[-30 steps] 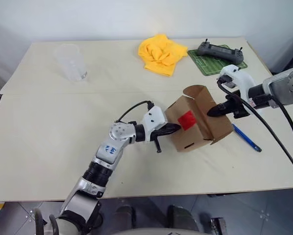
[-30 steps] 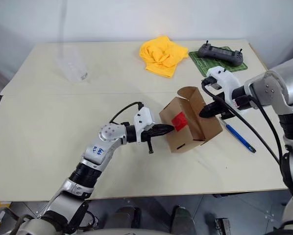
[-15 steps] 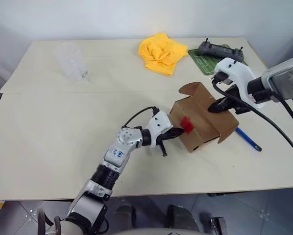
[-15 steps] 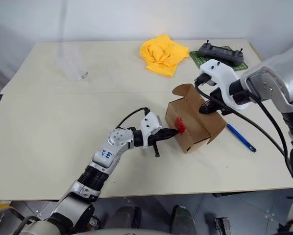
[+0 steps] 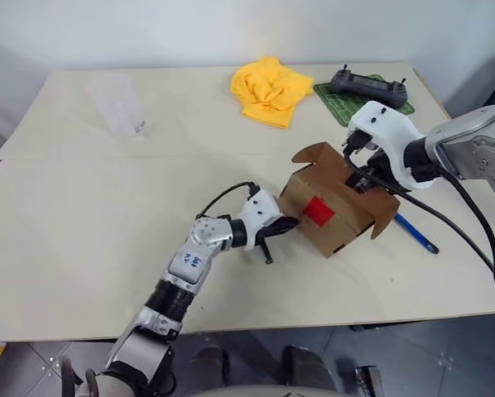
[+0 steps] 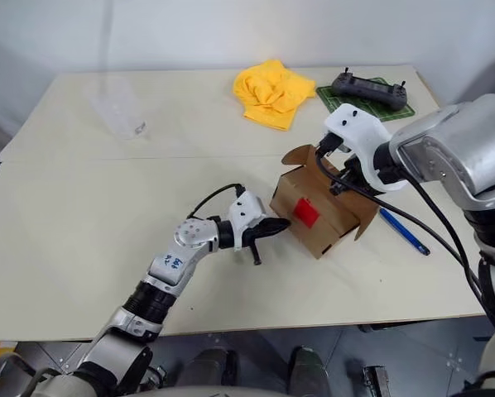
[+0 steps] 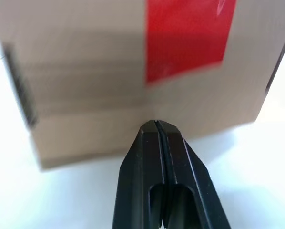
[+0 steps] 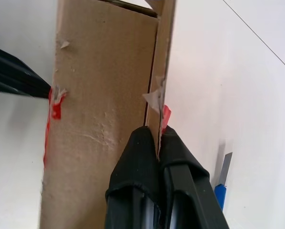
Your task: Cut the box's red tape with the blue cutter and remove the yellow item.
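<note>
Lying on its side near table's right edge, box (image 5: 334, 211) has red tape (image 5: 318, 212) facing up/front & lid flaps hanging open at far end. Looks light, thin cardboard: stiff along folds, flaps floppy, prob. slides easily on smooth table (image 5: 107, 215). R gripper (image 8: 157, 138) pinched shut on a flap edge, a fair hold but flap may bend or tear if pulled hard. L gripper (image 7: 155, 125) shut, empty, tips pressed against box wall just below tape, bracing it. Cutter (image 5: 416, 234) flat on table just beside box, slim, hard, likely slippery; best taken mid-body. Yellow item crumpled at far side of table; soft, squeezable anywhere.
</note>
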### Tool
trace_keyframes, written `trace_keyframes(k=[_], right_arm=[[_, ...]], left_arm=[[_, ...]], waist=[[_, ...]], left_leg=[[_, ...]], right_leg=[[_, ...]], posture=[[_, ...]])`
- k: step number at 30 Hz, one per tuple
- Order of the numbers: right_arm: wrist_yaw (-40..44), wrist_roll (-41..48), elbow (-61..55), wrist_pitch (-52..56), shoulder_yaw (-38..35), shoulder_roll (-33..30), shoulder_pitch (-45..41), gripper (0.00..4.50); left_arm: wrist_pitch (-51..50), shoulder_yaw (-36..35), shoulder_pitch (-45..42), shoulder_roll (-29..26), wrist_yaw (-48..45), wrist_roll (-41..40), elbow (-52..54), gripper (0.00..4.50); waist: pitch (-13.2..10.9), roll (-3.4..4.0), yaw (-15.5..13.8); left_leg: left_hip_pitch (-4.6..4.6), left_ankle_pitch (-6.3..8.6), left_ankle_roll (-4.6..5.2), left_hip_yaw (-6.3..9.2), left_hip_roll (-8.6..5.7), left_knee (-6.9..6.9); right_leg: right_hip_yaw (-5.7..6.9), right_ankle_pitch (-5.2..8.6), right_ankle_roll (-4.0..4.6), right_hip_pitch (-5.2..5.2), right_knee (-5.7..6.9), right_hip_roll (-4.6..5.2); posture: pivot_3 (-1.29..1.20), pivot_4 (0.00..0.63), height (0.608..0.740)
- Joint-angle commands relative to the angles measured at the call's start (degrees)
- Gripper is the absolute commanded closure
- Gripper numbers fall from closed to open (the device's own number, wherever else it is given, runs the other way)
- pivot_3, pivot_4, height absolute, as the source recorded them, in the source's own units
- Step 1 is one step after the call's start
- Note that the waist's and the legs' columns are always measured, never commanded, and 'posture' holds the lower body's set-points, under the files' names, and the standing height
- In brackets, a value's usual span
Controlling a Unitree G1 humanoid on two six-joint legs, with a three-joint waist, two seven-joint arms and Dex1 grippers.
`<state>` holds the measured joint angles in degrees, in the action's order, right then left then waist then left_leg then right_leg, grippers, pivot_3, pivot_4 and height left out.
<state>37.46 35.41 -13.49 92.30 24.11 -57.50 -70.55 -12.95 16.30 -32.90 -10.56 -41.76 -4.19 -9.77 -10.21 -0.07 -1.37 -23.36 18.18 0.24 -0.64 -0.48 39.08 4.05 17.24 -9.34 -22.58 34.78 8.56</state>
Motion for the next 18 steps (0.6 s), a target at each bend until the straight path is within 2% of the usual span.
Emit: trace_keyframes(k=[1,6,12,15,18], right_arm=[[-1.2,2.0,-1.7,0.2,-1.9,-0.3,0.4,4.44],[-3.5,1.8,-2.3,0.2,-2.1,0.5,0.1,4.44],[-5.7,1.3,-4.5,0.2,-2.1,1.2,0.0,4.44],[-6.4,1.4,-5.1,0.2,-2.4,1.4,0.3,4.44],[-7.6,2.5,-5.8,0.2,-2.3,2.0,0.7,4.44]], left_arm=[[-1.3,-1.5,0.1,-1.9,-2.4,-2.3,5.9,4.5],[-6.0,-4.0,-1.5,-4.1,-6.0,-7.2,11.4,4.5],[-14.4,-5.9,-3.9,-3.8,-11.4,-18.7,20.5,4.5],[-14.9,-5.3,-6.1,-2.0,-10.2,-19.4,20.3,4.5],[-11.0,-2.8,-9.0,2.1,-7.7,-15.9,14.0,4.5]], waist=[[0.0,0.0,0.0],[0.0,0.0,-0.1],[0.0,0.0,0.0],[0.0,0.0,0.0],[0.0,0.0,0.0]], left_leg=[[0.0,0.0,0.0,0.0,0.0,0.0],[-0.02,0.0,0.0,0.01,-0.01,0.0],[-0.02,0.0,0.0,0.0,0.03,-0.01],[-0.02,0.0,0.0,0.01,0.01,0.0],[-0.01,0.0,0.0,-0.01,-0.01,0.02]], right_leg=[[0.0,0.0,0.0,0.0,0.0,0.0],[0.0,0.0,0.0,0.0,0.0,0.01],[-0.01,0.0,0.0,-0.02,0.02,0.0],[-0.02,0.0,0.0,-0.01,0.01,0.0],[-0.03,0.0,0.0,0.0,0.03,0.0]], posture=[[0.0,0.15,0.74],[0.0,0.15,0.74],[0.0,0.15,0.74],[0.0,0.15,0.74],[0.0,0.15,0.74]])
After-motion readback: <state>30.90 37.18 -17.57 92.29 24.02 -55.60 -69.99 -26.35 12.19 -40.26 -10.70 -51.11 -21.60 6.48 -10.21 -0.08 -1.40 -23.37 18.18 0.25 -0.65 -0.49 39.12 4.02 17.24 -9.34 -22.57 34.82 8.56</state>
